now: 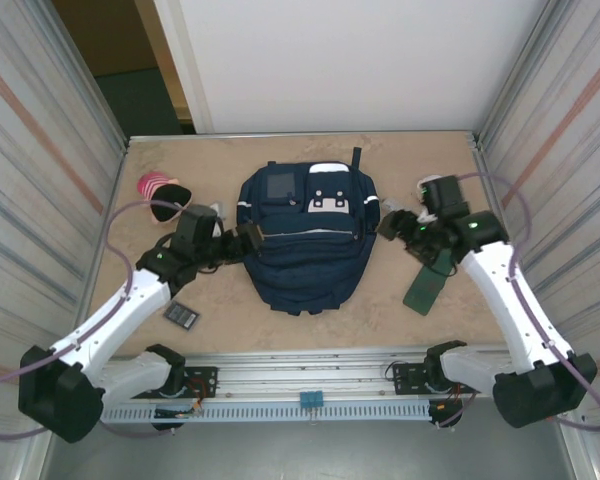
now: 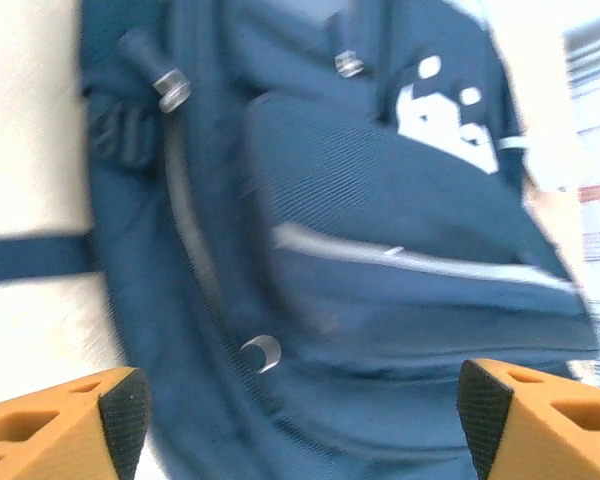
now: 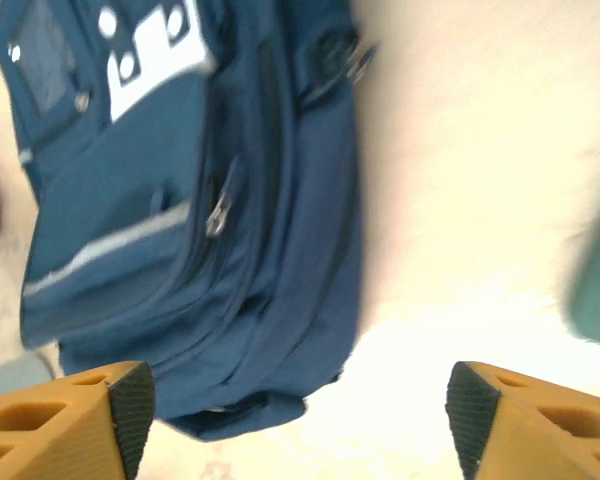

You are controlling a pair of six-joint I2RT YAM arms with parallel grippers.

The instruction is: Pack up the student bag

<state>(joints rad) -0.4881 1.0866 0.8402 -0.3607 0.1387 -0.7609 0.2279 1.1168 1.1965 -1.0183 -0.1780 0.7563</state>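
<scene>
Left pincer first: it stands spread wide and holds nothing, its tips at the left flank of the bag. Whether they touch the fabric I cannot tell. From that wrist my two pads frame the bag's side panel, with a zip pull far up the seam and a metal ring close to me. I judge I am posted here to brace that flank or catch a pull, since the zips look closed and nothing goes in until one is run open.

Around that arm are two things that I take to be waiting for packing. A pink striped item sits at the far left, with a black part on its near side. A small dark slab lies nearer, beside my forearm.

The bag lies flat on its back in the middle of the table, pockets and white patches up and its top toward the far wall. That puts its zips where both arms can get at them.

Right pincer is likewise spread and empty, just beside the bag's right flank. From that wrist the bag's edge reaches in between the pads from the left, with bare table to its right. A flat green item lies under that forearm, to the near right of the bag. It is handy there, likely my first pick once the bag is open.
</scene>
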